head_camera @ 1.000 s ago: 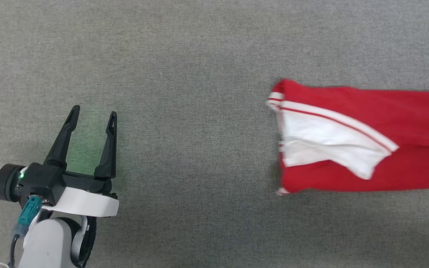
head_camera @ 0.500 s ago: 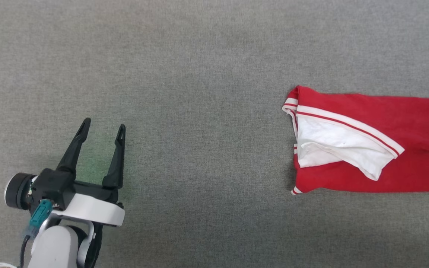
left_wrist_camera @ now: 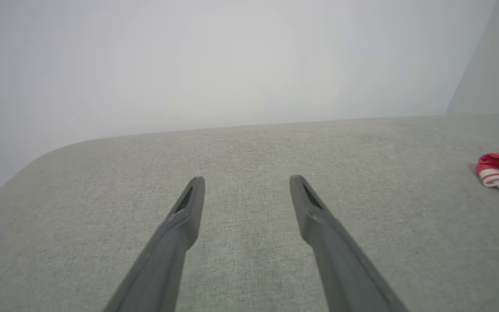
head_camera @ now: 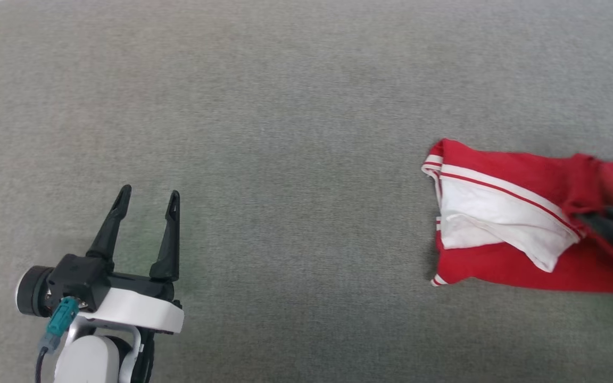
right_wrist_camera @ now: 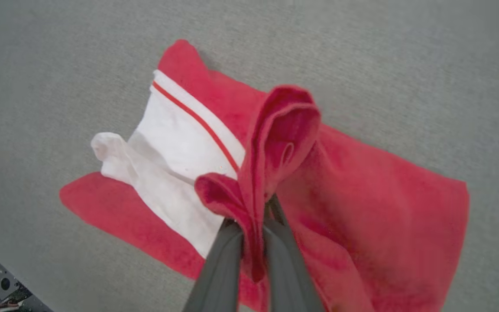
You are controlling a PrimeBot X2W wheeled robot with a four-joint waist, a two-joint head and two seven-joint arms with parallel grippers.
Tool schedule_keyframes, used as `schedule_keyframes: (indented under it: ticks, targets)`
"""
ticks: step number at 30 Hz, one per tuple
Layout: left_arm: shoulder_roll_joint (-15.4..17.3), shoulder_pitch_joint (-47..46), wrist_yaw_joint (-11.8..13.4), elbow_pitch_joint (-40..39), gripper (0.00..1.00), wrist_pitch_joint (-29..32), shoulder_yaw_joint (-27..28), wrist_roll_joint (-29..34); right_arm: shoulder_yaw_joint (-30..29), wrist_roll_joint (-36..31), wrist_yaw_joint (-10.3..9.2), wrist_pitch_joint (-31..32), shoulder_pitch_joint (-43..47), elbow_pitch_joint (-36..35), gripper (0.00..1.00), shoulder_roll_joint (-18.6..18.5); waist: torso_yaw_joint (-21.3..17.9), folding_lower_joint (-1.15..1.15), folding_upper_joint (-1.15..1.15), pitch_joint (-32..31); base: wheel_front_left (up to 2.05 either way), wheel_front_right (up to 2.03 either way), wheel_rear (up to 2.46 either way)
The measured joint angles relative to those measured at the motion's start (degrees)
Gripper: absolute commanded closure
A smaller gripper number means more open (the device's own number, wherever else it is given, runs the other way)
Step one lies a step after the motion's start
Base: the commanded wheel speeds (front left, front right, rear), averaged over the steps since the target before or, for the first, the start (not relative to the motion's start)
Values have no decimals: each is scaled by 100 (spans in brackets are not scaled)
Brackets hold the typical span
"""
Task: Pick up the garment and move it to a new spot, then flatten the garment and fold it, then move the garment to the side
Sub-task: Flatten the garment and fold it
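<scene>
The soft red T-shirt with white sleeves and striped trim (head_camera: pixel 514 213) lies folded on the grey fabric-covered surface (head_camera: pixel 285 159), far right in the head view. The dark-fingered right gripper (right_wrist_camera: pixel 254 223) is clamped on a bunched ridge of its red cloth. The left gripper (head_camera: pixel 150 192) hovers spread wide and empty, well apart. If this is the move aside, a slow, level carry should stop the layers sliding open.
</scene>
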Motion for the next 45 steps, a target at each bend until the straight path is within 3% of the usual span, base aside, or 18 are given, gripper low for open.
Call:
schedule_keyframes:
  ticks: [9,20,21,22,23,24,25,38,45]
  targets:
    - [-144,1,0,7,0,1,-126,-20,869,-337,0,177,-684,-200,100,472,393,0,0,59,0,0,0]
    - [-207,-101,-1,78,0,1,-140,-76,1651,-528,0,44,-1131,476,100,647,646,0,0,172,0,0,0]
    - [-212,-110,0,89,0,1,-136,-76,1694,-528,0,-13,-1159,531,91,654,645,0,0,167,0,0,0]
    - [-215,-114,0,97,0,1,-134,-76,1726,-528,0,-64,-1190,580,73,666,641,0,0,159,0,0,0]
    - [-215,-113,0,108,0,1,-121,-76,1768,-522,0,-130,-1212,624,50,681,630,0,0,147,0,0,0]
    - [-214,-113,0,114,0,1,-111,-76,1779,-489,0,-210,-1220,662,18,719,614,0,0,132,0,0,0]
    - [-213,-113,-1,122,0,1,-96,-79,1792,-444,0,-272,-1230,691,0,753,596,0,0,113,0,0,0]
    - [-103,5,0,366,0,1,-100,-221,1174,-171,0,-1477,-1274,1265,0,861,153,0,0,-348,0,0,0]
    - [-57,86,0,552,0,0,-102,-383,862,-338,-1,-2839,-1157,2037,0,913,-92,0,0,-623,0,0,0]
